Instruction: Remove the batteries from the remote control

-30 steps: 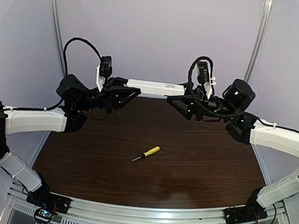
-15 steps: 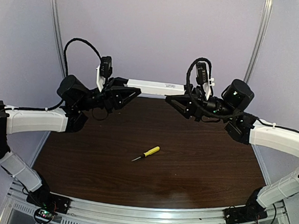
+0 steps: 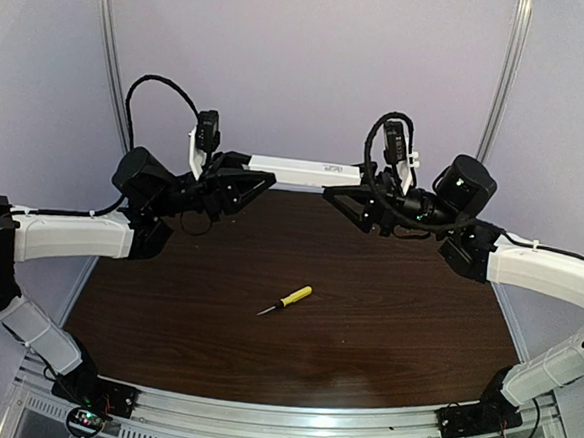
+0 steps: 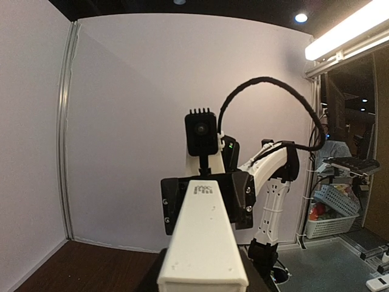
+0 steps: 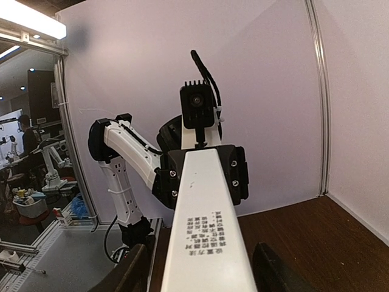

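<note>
The white remote control (image 3: 300,171) is held level above the table's far edge, between both arms. My left gripper (image 3: 258,173) is shut on its left end; in the left wrist view the remote control (image 4: 205,237) fills the space between my fingers. My right gripper (image 3: 347,181) sits around the right end. In the right wrist view its dark fingers (image 5: 135,271) stand apart from the remote control (image 5: 206,243) with a narrow gap on each side, so it is open. Small printed text shows on the remote's upper face. No batteries are visible.
A yellow-handled screwdriver (image 3: 286,300) lies on the dark wooden table (image 3: 365,314) near its middle. Purple walls with metal posts (image 3: 108,56) close in the back and sides. A metal rail (image 3: 288,424) runs along the near edge.
</note>
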Motion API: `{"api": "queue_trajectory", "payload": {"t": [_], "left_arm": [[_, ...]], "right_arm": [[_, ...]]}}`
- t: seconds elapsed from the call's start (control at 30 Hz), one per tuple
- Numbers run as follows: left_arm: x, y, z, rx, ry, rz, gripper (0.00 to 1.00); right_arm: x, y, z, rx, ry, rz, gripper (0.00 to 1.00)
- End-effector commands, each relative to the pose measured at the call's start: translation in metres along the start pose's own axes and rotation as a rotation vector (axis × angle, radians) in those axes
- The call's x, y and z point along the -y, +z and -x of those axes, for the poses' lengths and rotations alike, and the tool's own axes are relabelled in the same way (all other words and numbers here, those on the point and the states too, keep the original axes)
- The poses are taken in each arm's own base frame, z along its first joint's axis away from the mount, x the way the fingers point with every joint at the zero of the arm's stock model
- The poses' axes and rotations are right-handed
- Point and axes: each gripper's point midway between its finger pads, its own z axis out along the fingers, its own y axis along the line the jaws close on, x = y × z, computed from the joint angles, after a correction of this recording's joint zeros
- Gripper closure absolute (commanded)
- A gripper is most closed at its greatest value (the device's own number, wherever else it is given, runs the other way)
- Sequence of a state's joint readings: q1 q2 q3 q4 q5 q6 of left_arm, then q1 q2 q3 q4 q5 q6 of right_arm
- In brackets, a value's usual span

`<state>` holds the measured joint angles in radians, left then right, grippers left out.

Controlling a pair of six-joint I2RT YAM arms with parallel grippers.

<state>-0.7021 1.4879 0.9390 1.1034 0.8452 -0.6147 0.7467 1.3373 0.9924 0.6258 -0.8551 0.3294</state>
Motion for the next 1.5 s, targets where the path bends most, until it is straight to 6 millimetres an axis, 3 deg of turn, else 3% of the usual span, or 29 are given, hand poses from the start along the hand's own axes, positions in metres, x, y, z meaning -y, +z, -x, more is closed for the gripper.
{"api": "queue_trajectory", "payload": {"t": [0.0,0.17,0.33,0.77,1.47], "left_arm": [[0.0044,0.0017,0.0151,0.053,0.044,-0.015,1.00],[0.0047,0.0008,0.0143,0.057,0.041,-0.015,1.00],[0.0057,0.0003,0.0149,0.062,0.041,-0.018,1.00],[0.0063,-0.0009,0.0165,0.090,0.030,-0.025,1.00],[0.0043,-0.0016,0.0140,0.097,0.020,-0.021,1.00]], "right_arm": [[-0.0053,0.0019,0.0131,0.037,-0.034,0.006,0.41],[-0.0064,0.0019,0.0148,0.048,-0.036,0.009,0.46],[-0.0063,0.0017,0.0175,0.067,-0.042,0.002,0.41],[-0.0076,0.0040,0.0165,0.091,-0.036,0.015,0.43],[-0.0089,0.0059,0.0169,0.107,-0.035,0.022,0.58]]}}
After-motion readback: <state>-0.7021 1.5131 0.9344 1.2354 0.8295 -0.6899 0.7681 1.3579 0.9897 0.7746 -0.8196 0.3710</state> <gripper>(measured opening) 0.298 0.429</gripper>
